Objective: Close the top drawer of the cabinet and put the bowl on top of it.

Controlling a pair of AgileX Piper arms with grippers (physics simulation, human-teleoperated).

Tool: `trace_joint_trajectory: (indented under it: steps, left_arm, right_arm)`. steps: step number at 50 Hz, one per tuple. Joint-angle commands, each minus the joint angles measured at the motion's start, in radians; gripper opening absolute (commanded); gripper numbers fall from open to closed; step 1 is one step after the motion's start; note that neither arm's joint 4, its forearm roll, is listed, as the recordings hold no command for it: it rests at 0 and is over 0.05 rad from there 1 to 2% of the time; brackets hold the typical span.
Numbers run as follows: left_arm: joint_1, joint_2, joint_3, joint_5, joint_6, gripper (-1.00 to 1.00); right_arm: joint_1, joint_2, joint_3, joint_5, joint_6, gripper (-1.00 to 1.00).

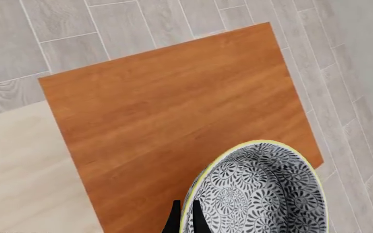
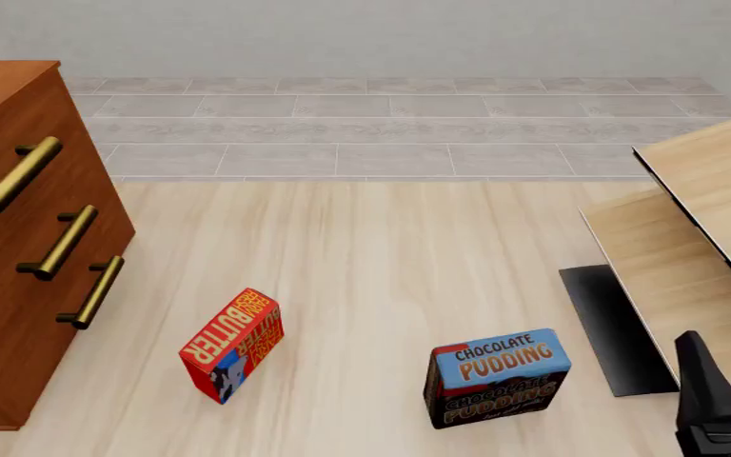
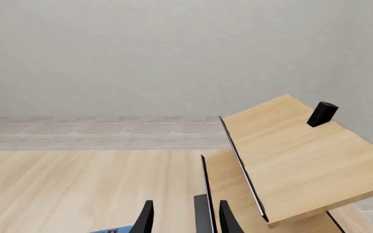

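Note:
The left wrist view looks straight down on the reddish-brown top of the cabinet [image 1: 167, 102]. The black-and-white patterned bowl [image 1: 264, 194] with its yellowish rim hangs above that top, near one corner. My left gripper [image 1: 185, 219] is shut on the bowl's rim, one dark finger on each side of the wall. In the front view the cabinet [image 2: 16, 286] stands at the left; its top drawer [image 2: 54, 129] looks flush with the two below, brass handle [image 2: 10, 176] sticking out. Neither the bowl nor the left arm shows there. My right gripper [image 3: 186, 221] is open and empty, low at the front right [image 2: 711, 400].
A red butter box [image 2: 232, 345] and a chocolate pudding box [image 2: 495, 377] stand on the pale wood table [image 2: 379, 257]. Tilted light-wood boards [image 2: 721, 190] and a black mat [image 2: 609, 328] lie at the right, beside my right gripper. Grey floor tiles [image 1: 57, 29] surround the cabinet.

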Motion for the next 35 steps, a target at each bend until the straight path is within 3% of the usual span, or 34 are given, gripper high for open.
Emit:
trace_joint_trajectory:
  steps: [1, 21, 35]
  left_arm:
    - [0.013, 0.000, -0.002, -0.001, 0.015, -1.00]
    - [0.017, -0.003, 0.028, -0.002, -0.001, -1.00]
    - [0.039, -0.002, 0.046, -0.012, 0.027, -1.00]
  right_arm:
    - [0.001, 0.000, 0.000, 0.001, -0.002, 1.00]
    - [0.008, 0.000, -0.002, 0.004, -0.010, 1.00]
    - [0.009, 0.000, -0.006, 0.007, -0.012, 1.00]
